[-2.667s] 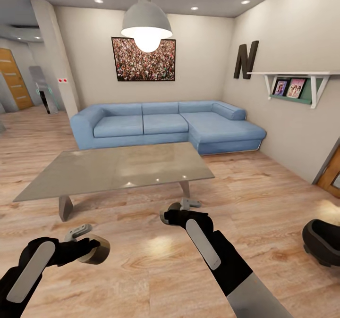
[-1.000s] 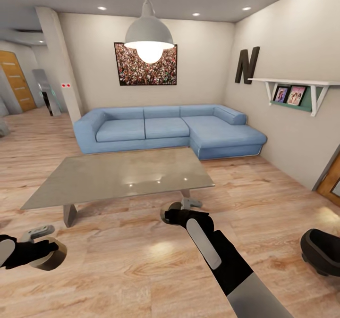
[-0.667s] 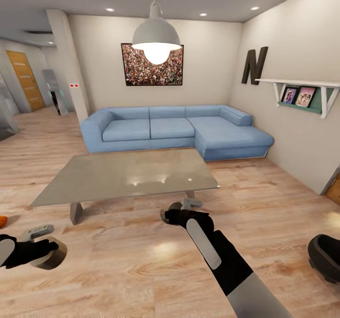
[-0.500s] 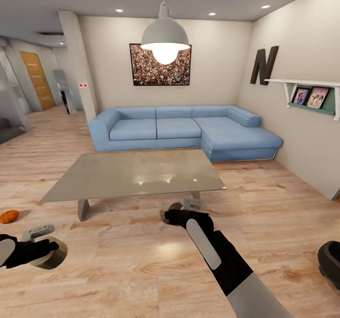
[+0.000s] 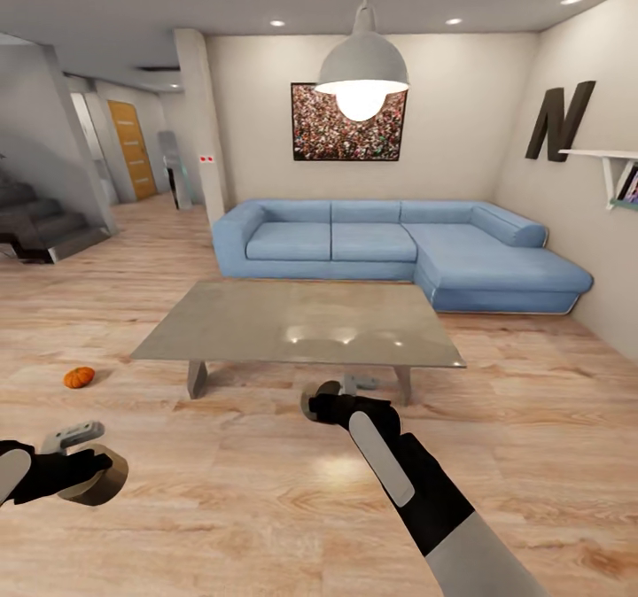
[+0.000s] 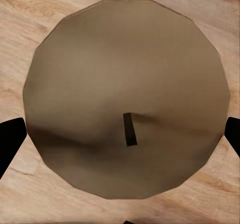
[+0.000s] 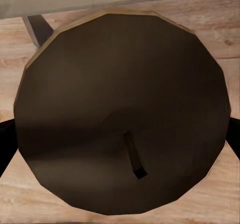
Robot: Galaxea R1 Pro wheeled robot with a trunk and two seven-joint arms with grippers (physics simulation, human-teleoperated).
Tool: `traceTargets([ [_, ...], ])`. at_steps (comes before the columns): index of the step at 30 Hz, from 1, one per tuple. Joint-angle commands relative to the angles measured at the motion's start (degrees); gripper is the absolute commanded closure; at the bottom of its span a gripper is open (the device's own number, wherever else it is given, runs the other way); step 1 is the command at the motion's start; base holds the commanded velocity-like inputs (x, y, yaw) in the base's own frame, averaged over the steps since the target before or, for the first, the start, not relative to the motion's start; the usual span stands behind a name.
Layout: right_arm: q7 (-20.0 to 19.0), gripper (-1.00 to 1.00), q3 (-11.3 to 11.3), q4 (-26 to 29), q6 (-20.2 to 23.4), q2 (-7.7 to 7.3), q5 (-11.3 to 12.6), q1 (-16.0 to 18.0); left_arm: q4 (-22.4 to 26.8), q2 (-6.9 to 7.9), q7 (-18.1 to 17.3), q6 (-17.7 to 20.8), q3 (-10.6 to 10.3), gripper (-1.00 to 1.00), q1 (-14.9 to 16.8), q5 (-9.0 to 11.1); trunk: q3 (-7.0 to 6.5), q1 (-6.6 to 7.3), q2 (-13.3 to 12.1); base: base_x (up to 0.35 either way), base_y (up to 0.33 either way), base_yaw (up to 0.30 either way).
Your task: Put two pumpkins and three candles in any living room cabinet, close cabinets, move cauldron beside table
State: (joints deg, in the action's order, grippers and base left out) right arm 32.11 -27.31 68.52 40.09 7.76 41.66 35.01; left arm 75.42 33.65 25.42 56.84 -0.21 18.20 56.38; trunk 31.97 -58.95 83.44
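One orange pumpkin [image 5: 79, 377] lies on the wood floor, left of the grey low table [image 5: 301, 322]. My left gripper [image 5: 89, 484] hangs low at the left, shut on a stubby beige candle [image 5: 99, 489]. The left wrist view looks onto that candle's top [image 6: 125, 59] and wick, with a dark finger on each side. My right gripper [image 5: 321, 402] is just in front of the table's near edge, shut on a second candle [image 5: 311, 401]; its shaded top [image 7: 120, 84] shows in the right wrist view. The cauldron and the cabinet are out of view.
A blue corner sofa [image 5: 399, 247] stands behind the table against the far wall. A pendant lamp [image 5: 361, 65] hangs above the table. Stairs [image 5: 40, 225] rise at the far left, beside a pillar [image 5: 199, 119] and a corridor. Open wood floor surrounds me.
The camera has turned left, so the room slid right: the pumpkin came into view at the left and the cauldron left at the right edge. Both grippers still hold their candles.
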Motion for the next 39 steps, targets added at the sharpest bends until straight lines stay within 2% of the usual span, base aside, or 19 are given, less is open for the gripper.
traceTargets([
  [1, 0.6, 1.0, -0.1, 0.1, 0.0, -0.01, 0.5, 0.1, 0.0, 0.01, 0.6, 0.1, 0.0, 1.0, 0.1, 0.5, 0.06, 0.0, 0.0, 0.0, 0.0, 0.291],
  [26, 0.4, 1.0, -0.1, -0.2, 0.0, -0.02, 0.5, 0.1, 0.2, -0.18, 0.6, 0.1, -0.1, 1.0, 0.0, 0.4, 0.06, 0.0, 0.0, 0.0, 0.0, 0.291],
  [31, 0.4, 1.0, -0.1, -0.3, 0.0, -0.02, 0.6, 0.1, 0.2, -1.69, 0.7, 0.0, -0.2, 1.0, 0.0, 0.3, 0.06, 0.0, 0.0, 0.0, 0.0, 0.291],
  [39, 0.4, 1.0, -0.1, -0.3, 0.0, -0.02, 0.6, 0.1, 0.3, -2.01, 0.8, 0.0, -0.1, 1.0, 0.1, 0.2, 0.06, 0.0, 0.0, 0.0, 0.0, 0.291],
])
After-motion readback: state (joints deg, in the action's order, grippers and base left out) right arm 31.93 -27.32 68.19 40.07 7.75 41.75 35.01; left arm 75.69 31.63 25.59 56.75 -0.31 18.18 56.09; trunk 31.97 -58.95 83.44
